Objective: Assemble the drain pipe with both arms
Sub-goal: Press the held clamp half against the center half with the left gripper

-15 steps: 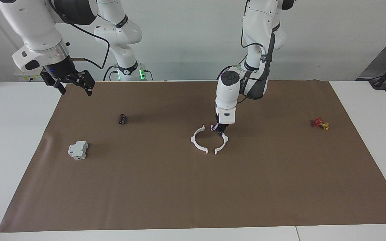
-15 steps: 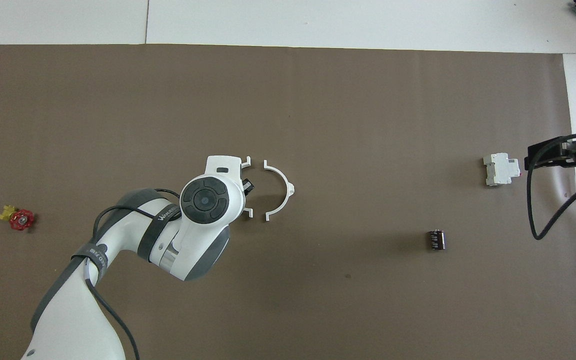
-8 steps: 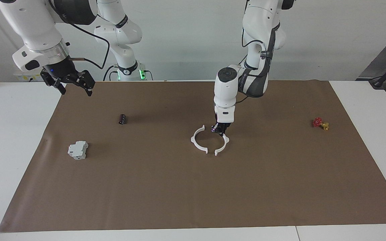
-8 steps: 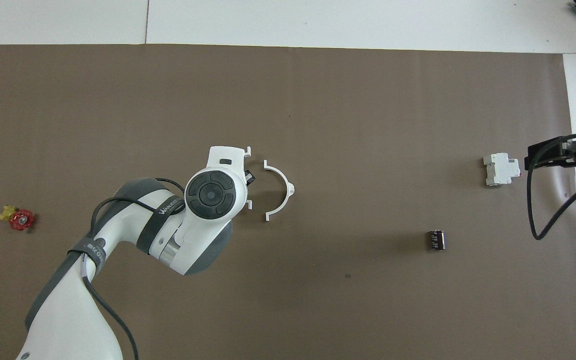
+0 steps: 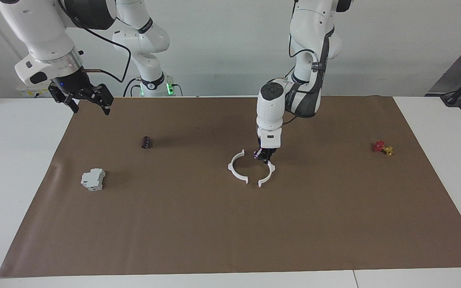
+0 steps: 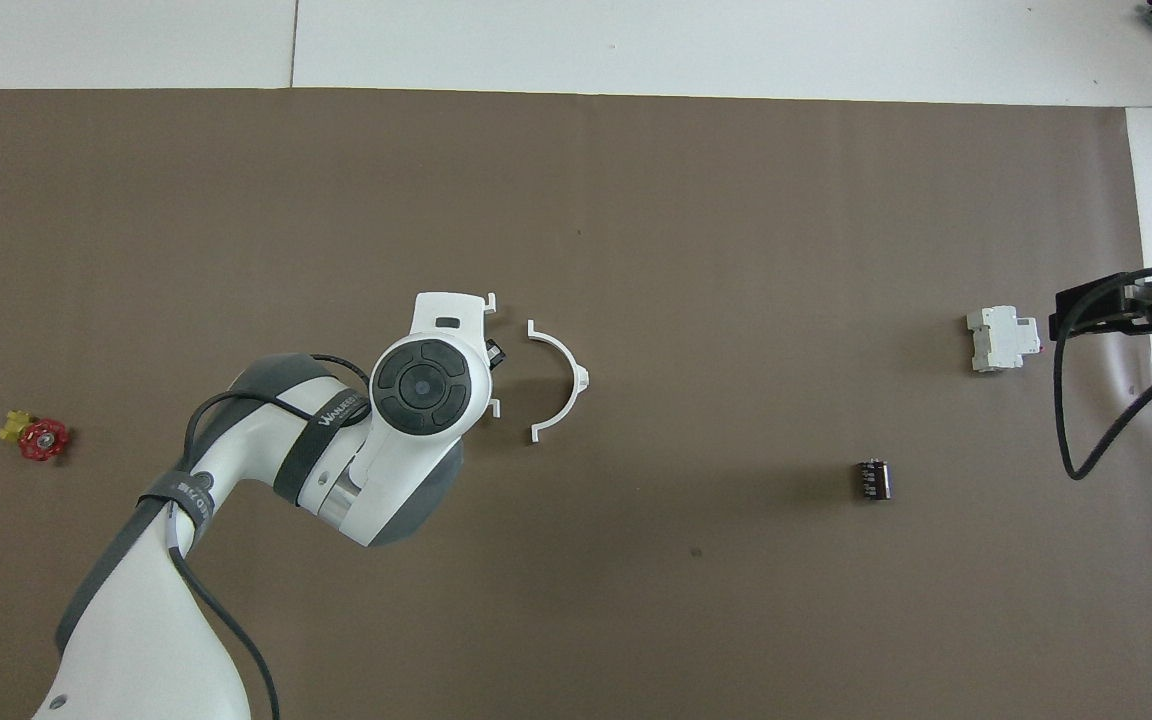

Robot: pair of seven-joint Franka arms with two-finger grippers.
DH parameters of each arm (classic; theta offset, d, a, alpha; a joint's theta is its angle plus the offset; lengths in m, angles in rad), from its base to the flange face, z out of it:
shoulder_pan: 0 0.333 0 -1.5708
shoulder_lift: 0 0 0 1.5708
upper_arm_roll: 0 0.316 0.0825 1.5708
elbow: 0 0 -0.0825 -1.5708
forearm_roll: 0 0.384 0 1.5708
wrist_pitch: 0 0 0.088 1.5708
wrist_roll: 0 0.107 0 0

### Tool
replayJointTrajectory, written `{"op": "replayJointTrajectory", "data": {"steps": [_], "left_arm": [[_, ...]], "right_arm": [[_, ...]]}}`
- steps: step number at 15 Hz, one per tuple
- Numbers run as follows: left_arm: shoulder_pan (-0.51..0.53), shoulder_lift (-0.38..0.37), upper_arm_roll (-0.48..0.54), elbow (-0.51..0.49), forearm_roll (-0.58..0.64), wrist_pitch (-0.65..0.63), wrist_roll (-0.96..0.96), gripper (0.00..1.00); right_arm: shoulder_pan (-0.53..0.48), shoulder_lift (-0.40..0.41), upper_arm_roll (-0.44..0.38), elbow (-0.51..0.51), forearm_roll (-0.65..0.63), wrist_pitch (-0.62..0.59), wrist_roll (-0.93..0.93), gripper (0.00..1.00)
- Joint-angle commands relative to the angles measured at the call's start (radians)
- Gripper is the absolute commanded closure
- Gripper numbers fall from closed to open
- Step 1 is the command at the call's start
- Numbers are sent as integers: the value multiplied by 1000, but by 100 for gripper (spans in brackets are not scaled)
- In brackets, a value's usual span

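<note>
The drain pipe lies as two white half-ring arcs at the middle of the brown mat, their ends facing each other with small gaps. My left gripper (image 5: 263,156) (image 6: 496,355) reaches down from above and is shut on the arc (image 5: 269,175) (image 6: 490,301) toward the left arm's end; its wrist hides most of that arc in the overhead view. The other arc (image 5: 234,170) (image 6: 566,375) lies free beside it. My right gripper (image 5: 89,107) (image 6: 1086,308) hangs open and empty in the air over the mat's edge at the right arm's end, waiting.
A grey-white boxy block (image 5: 93,179) (image 6: 1001,338) and a small black cylinder (image 5: 146,142) (image 6: 873,479) lie toward the right arm's end. A red-and-yellow valve piece (image 5: 382,148) (image 6: 36,438) lies toward the left arm's end. White table surrounds the mat (image 5: 230,232).
My left gripper has shifted its arc slightly away from the robots and a little toward the left arm's end. The free arc and the right arm have not moved.
</note>
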Motion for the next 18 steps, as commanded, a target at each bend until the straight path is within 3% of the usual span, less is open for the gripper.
{"op": "replayJointTrajectory", "data": {"steps": [1, 18], "left_arm": [[-12, 7, 4, -14, 25, 28, -54, 100], [-73, 33, 4, -14, 25, 54, -122, 100]], "right_arm": [[-14, -6, 10, -2, -11, -13, -22, 0], [-14, -6, 10, -2, -11, -13, -22, 0]]}}
